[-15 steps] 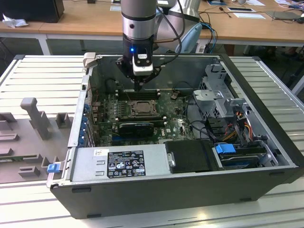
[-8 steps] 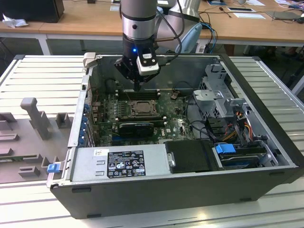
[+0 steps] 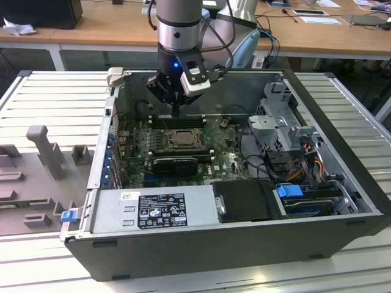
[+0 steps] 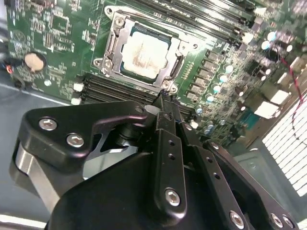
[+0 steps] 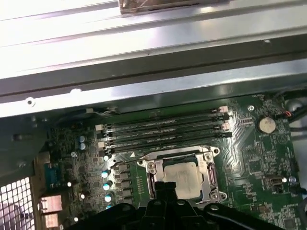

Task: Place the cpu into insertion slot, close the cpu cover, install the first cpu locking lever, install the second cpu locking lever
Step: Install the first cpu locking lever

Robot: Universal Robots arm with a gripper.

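While the single arm hangs over the open computer case (image 3: 357, 198), its one gripper (image 3: 176, 112) points down into the case, just above the far edge of the insertion slot (image 3: 181, 139) in the exterior view. In the second wrist view the two fingers of the gripper (image 4: 165, 98) meet at their tips, so the jaws look closed, and I see nothing held between them; the tips stand just beside one corner of the socket frame, but I cannot tell if they touch it. There is one cpu (image 4: 146, 52), and it lies flat inside the slot, with its pale metal top facing up. One cpu cover (image 4: 111, 45) lies down around it, so the chip shows through the cut-out centre. The locking lever on the side toward the four memory slots by the case wall lies low along the edge of the socket frame, but I cannot tell from these pictures how the other locking lever stands. In the first wrist view the same cpu (image 5: 181, 173) sits beside the gripper (image 5: 165, 189), and four long dark memory slots (image 5: 165, 129) run side by side between the socket and the case wall. One round coin battery (image 5: 265, 124) sits on the green motherboard (image 5: 249, 158), apart from the socket. In the exterior view one grey power supply box (image 3: 153, 207) fills the near side of the case.
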